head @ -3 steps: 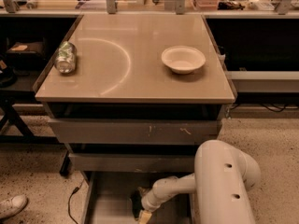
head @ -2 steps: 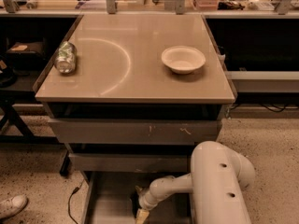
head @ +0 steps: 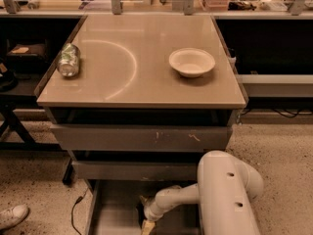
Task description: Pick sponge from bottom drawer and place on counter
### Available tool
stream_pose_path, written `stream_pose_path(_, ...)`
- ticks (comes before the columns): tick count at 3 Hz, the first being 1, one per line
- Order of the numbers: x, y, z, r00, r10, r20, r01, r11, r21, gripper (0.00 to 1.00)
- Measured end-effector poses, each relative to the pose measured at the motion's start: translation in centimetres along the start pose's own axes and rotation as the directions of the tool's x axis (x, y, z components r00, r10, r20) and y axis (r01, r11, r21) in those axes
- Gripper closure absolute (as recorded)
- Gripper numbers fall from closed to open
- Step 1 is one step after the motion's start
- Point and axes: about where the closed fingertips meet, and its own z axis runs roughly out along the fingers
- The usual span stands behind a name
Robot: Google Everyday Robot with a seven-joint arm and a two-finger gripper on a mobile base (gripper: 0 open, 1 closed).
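— What is on the table (head: 142, 89)?
— A white bowl (head: 191, 61) to the right, and a crushed can (head: 68, 60) on its side near the left edge. Its print I cannot read.
— And the sponge (head: 147, 226)?
— Down in the open bottom drawer (head: 110, 214), none of it shows, so its direction I cannot tell. The claw (head: 146, 216) is at the drawer; it is spread. The thick white arm (head: 227, 195) covers the drawer's right side.
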Motion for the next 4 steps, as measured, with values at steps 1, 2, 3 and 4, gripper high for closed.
stream_pose_path(1, 0.21, 0.43, 0.38, 1.0, -0.011, 0.003, 0.011, 0.9999, 0.003, 0.0)
stream_pose_path(2, 0.4, 0.91, 0.69, 1.0, -0.028, 0.01, 0.028, 0.9996, 0.003, 0.0)
stream_pose_path(3, 0.63, 1.01, 0.94, 0.999, -0.045, 0.018, 0.045, 0.999, 0.004, 0.0)
stream_pose_path(4, 0.64, 1.01, 0.95, 0.999, -0.045, 0.018, 0.045, 0.999, 0.004, 0.18)
